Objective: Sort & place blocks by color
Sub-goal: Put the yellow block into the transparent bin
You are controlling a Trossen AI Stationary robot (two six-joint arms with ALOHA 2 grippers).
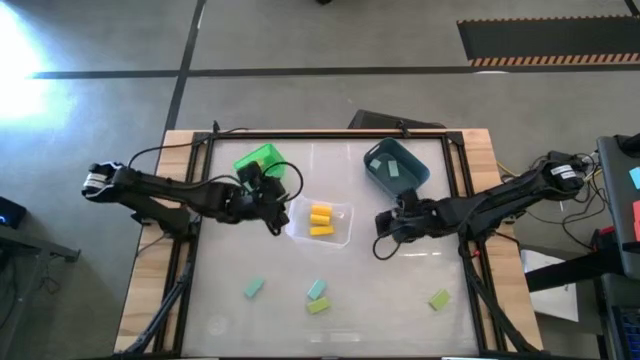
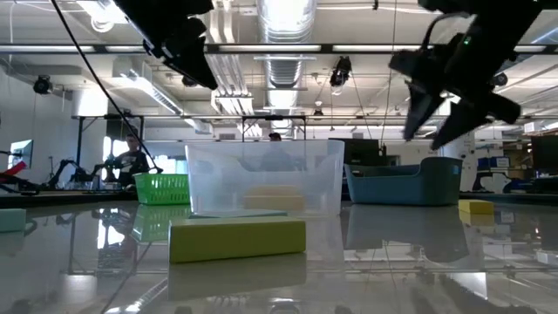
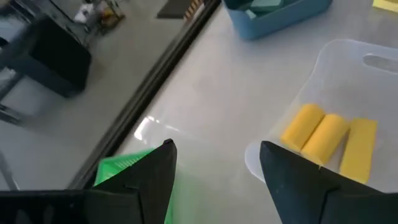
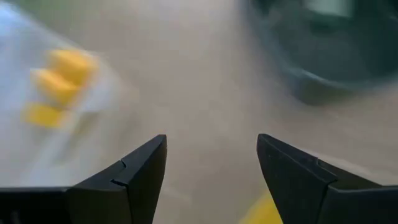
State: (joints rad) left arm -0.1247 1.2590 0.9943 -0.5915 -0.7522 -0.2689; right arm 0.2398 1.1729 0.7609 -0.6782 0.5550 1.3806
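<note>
Three yellow blocks (image 1: 320, 220) lie in the clear bin (image 1: 342, 238) at the table's middle. Two pale teal blocks lie in the dark blue-grey bin (image 1: 418, 180). Two teal blocks (image 1: 253, 288) (image 1: 317, 289) and two light green blocks (image 1: 318, 306) (image 1: 438, 298) lie flat on the table toward its near edge. My left gripper (image 1: 280, 212) hangs open between the bright green bin (image 1: 256, 158) and the clear bin, nothing between its fingers (image 3: 155, 180). My right gripper (image 1: 383, 224) hangs open right of the clear bin, above the table, holding nothing (image 4: 211, 180).
The three bins stand in a row across the table's far half; the clear bin (image 2: 264, 179) is between both grippers. Bare table lies between the bins and the loose blocks near the front edge. A black rail frames the table (image 3: 155, 81).
</note>
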